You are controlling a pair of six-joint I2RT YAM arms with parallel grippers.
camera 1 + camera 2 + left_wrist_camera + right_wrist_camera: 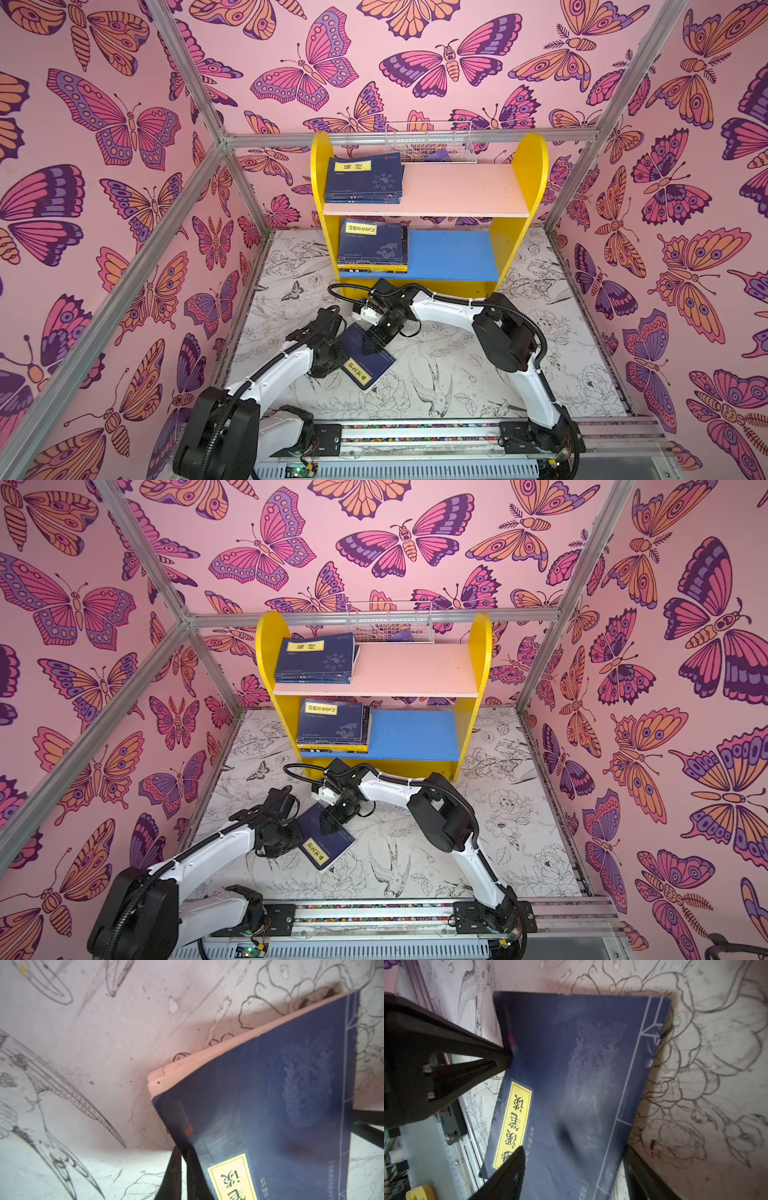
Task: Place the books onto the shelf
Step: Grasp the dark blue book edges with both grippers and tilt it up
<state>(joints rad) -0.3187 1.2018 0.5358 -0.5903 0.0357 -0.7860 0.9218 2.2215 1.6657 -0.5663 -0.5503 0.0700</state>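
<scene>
The left gripper (508, 1057) is seen closed on the left edge of a navy book (368, 359), its fingers (188, 1169) pinched together on the cover; the right gripper (376, 343) is held wide apart over the book's far end, gripping nothing; the book is tilted above the table (457, 374), near the shelf (428, 216); further books are stacked at the left of both boards.
</scene>
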